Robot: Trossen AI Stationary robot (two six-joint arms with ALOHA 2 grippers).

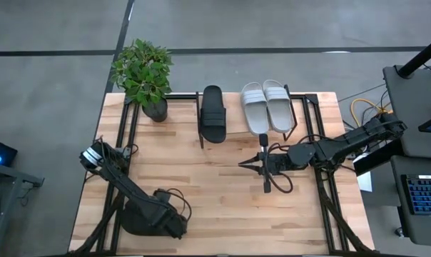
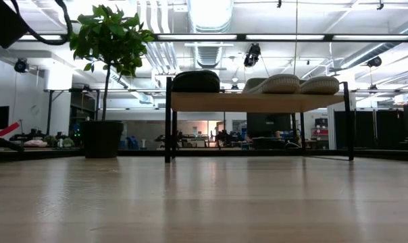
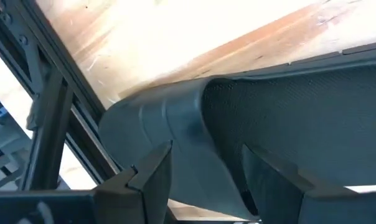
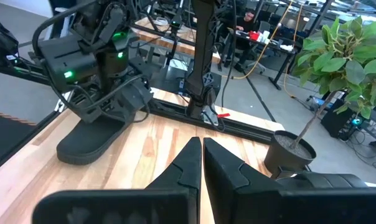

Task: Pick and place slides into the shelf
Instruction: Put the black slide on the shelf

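Three slides rest soles down on the shelf [image 1: 301,114] at the far edge: one black slide [image 1: 213,114] and two grey-white slides [image 1: 255,107] [image 1: 278,106]. A second black slide [image 4: 88,140] lies flat on the table near its left near corner; in the high view my left arm covers it. My left gripper [image 3: 206,149] is open and low over this slide. One finger stands outside the wide strap [image 3: 150,118] and one over the footbed [image 3: 300,118]. My right gripper [image 1: 242,164] is shut and empty, hovering mid-table in front of the shelf. My left gripper comes down at the black slide on the table with its fingers [image 3: 154,171] on either side of the strap's edge [image 3: 206,124]. Whether a finger touches the slide cannot be told. The slide lies flat on the table.
A potted plant [image 1: 145,75] stands at the far left, beside the shelf. On the shelf top there is free room between the black slide and the grey-white slides. Black frame rails [image 1: 123,135] run along both sides of the table. The middle of the tabletop [image 1: 201,178] is bare wood.
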